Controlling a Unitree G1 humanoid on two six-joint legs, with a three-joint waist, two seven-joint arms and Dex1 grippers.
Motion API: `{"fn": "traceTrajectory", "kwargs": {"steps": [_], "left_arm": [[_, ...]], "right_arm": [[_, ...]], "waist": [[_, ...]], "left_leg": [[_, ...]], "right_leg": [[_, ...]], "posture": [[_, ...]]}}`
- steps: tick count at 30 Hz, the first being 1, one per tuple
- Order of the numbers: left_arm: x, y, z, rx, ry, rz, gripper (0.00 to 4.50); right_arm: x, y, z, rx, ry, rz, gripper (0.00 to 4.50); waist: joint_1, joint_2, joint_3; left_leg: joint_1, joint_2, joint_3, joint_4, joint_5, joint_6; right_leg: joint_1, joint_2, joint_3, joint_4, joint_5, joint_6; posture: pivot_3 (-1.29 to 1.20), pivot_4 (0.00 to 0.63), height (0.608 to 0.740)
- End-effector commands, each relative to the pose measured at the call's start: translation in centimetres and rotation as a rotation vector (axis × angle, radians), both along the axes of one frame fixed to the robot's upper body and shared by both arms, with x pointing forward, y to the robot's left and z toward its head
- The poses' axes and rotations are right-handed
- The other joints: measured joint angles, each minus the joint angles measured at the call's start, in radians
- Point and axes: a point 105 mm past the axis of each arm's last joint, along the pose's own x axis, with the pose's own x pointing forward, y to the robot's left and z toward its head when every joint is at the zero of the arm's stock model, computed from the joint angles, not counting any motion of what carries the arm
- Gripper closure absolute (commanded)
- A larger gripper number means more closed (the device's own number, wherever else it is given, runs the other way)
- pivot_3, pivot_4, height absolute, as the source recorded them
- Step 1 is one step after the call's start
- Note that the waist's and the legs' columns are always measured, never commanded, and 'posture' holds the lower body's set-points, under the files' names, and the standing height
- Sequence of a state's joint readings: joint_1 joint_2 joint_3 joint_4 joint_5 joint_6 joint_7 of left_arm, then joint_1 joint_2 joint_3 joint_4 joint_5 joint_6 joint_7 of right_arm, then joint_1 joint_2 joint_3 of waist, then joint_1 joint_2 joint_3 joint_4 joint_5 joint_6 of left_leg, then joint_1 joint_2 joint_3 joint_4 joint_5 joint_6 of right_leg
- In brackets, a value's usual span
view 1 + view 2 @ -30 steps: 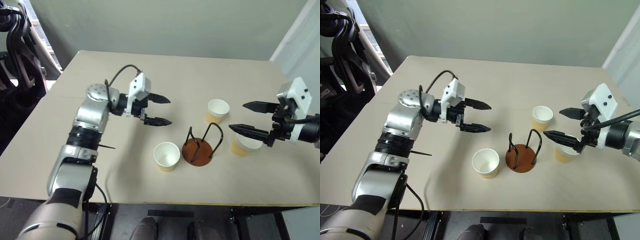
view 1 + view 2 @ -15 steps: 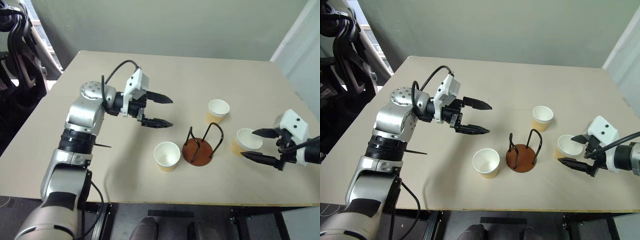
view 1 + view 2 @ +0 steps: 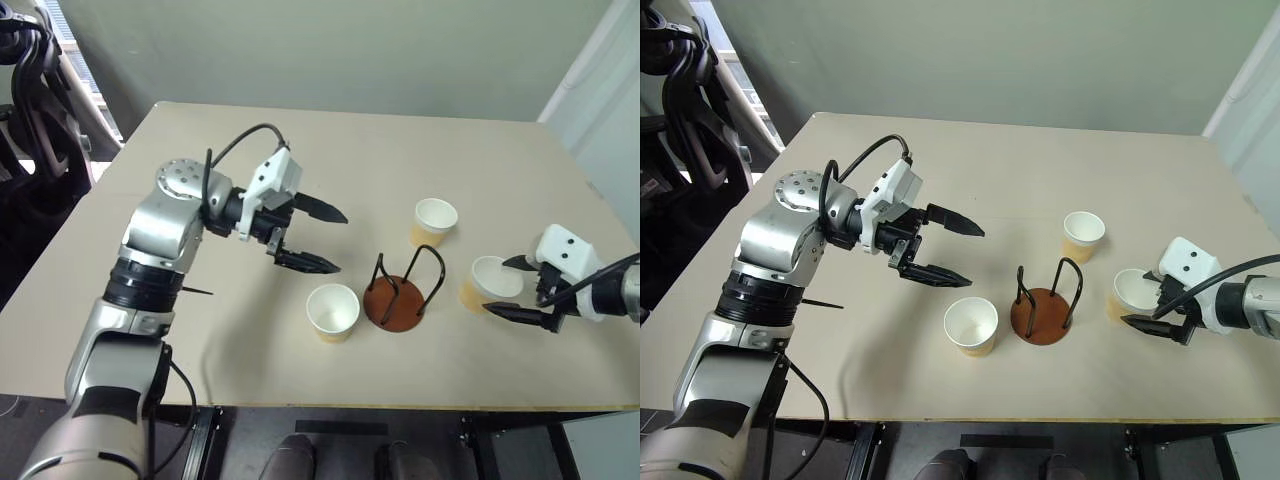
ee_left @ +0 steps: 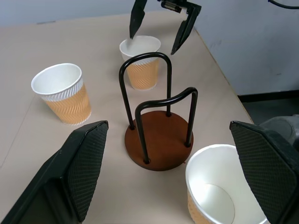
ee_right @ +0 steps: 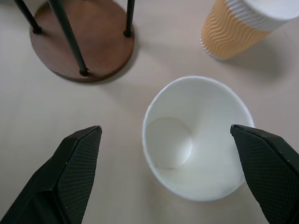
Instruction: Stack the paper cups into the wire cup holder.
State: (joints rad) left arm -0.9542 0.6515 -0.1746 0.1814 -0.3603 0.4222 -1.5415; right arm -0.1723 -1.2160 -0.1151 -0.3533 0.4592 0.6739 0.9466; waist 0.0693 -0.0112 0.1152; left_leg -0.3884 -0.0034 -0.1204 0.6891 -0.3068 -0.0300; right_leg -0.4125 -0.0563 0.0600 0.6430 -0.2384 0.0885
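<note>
Right gripper [image 3: 522, 288] spread wide, fingers either side of the nearest cup [image 3: 486, 283], not yet pinching. Left gripper [image 3: 322, 238] also wide, empty, hovering above the table [image 3: 300, 140]. Wire holder [image 3: 402, 292] stands empty between the cups.

Risk: uneven closing could nudge or tip the light cup; a hard squeeze could crush its rim.

Count: three cups, second [image 3: 432, 222] behind the holder, third [image 3: 333, 312] left of it; one holder.

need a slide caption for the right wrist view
Open right tool straddling an upright paper cup, beside the empty wire cup holder and a second cup.
</note>
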Motion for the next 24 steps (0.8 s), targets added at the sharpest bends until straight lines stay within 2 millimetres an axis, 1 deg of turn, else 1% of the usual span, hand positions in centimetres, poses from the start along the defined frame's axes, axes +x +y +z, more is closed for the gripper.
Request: {"fn": "traceTrajectory", "kwargs": {"steps": [1, 2, 5, 11, 13, 24], "left_arm": [[-0.37, 0.09, 0.59, 0.003, -0.041, -0.004, 0.00], [-0.38, 0.16, 0.54, 0.004, -0.041, -0.002, 0.00], [-0.44, 0.34, 0.36, 0.006, -0.039, 0.003, 0.00], [-0.41, 0.52, 0.21, 0.010, -0.040, 0.012, 0.00], [-0.40, 0.57, 0.20, 0.011, -0.041, 0.014, 0.00], [-0.12, 0.66, 0.17, 0.009, -0.043, 0.028, 0.00]], "right_arm": [[0.28, 0.22, 0.27, -0.018, -0.011, 0.031, 0.38], [0.34, 0.33, 0.27, -0.013, -0.007, 0.034, 0.54], [0.48, 0.43, 0.21, -0.017, -0.002, 0.042, 1.58], [0.45, 0.71, -0.02, -0.026, 0.012, 0.061, 3.81], [0.32, 0.83, -0.13, -0.028, 0.020, 0.069, 4.48], [-0.13, 0.97, -0.70, -0.018, 0.052, 0.079, 4.48]], "waist": [[0.000, 0.000, 0.000], [-0.001, 0.000, 0.000], [-0.002, 0.000, 0.000], [-0.002, 0.000, 0.000], [-0.002, 0.000, 0.000], [-0.002, 0.000, 0.000]], "left_leg": [[0.000, 0.000, 0.000, 0.000, 0.000, 0.000], [0.000, 0.000, 0.000, 0.000, 0.000, 0.000], [0.000, 0.000, 0.000, 0.000, 0.000, 0.000], [0.000, 0.000, 0.000, 0.000, 0.000, 0.000], [0.000, 0.000, 0.000, 0.000, 0.000, 0.000], [0.000, 0.000, 0.000, 0.000, 0.000, 0.000]], "right_leg": [[0.000, 0.000, 0.000, 0.000, 0.000, 0.000], [0.000, 0.000, 0.000, 0.000, 0.000, 0.000], [0.000, 0.000, 0.000, 0.000, 0.000, 0.000], [0.000, 0.000, 0.000, 0.000, 0.000, 0.000], [0.000, 0.000, 0.000, 0.000, 0.000, 0.000], [0.001, 0.000, 0.000, 0.000, 0.000, 0.000]], "posture": [[0.00, 0.150, 0.740], [0.00, 0.150, 0.740], [0.00, 0.150, 0.740], [0.00, 0.150, 0.740], [0.00, 0.150, 0.740], [0.00, 0.150, 0.740]]}}
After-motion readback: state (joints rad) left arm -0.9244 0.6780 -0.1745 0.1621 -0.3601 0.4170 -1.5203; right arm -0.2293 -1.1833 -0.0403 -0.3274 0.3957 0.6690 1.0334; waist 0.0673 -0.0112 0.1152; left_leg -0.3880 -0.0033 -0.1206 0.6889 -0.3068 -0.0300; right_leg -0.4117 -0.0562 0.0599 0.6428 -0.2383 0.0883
